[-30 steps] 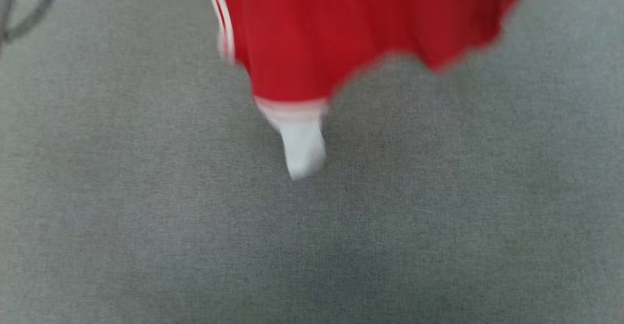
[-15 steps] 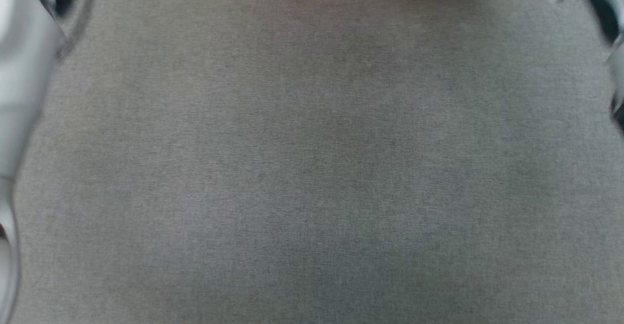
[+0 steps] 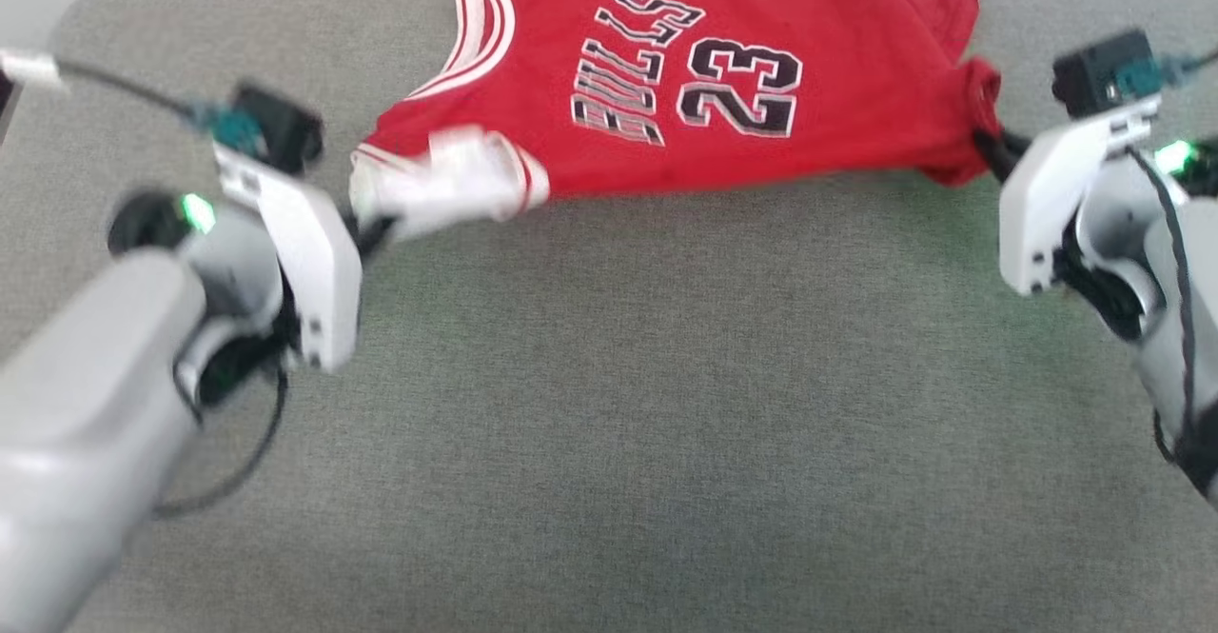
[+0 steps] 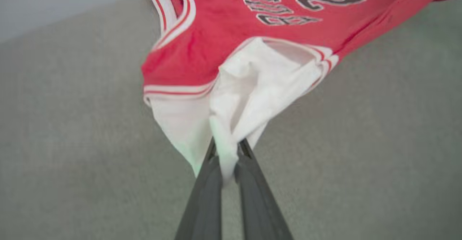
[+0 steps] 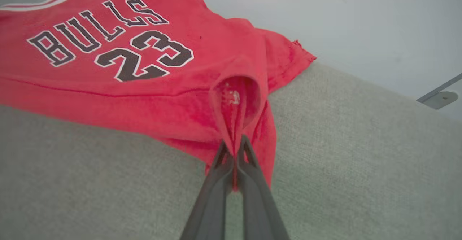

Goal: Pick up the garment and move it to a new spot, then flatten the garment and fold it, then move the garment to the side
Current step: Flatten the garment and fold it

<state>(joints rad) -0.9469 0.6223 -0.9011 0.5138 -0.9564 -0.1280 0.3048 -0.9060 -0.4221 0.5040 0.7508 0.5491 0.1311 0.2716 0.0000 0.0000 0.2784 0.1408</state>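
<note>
Left gripper (image 4: 225,153) is pinched tight on the white cloth at one armhole, and the right gripper (image 5: 234,151) is closed just as hard on a bunched red fold at the hem end. Between them the garment (image 3: 685,71) lies print-up, stretched crosswise on the far part of the grey upholstered surface (image 3: 609,424). Each hold is a thin pinch (the left one on loose white cloth alone). A sharp or uneven pull could slip a corner free or drag the shirt into a twist. On the robot's side the grey surface runs broad and open, with plenty of room to draw the cloth nearer and spread it. Farther off, the garment's far edge seems to reach the back rim by the pale wall (image 5: 361,12), so any push that way risks spilling it over.
</note>
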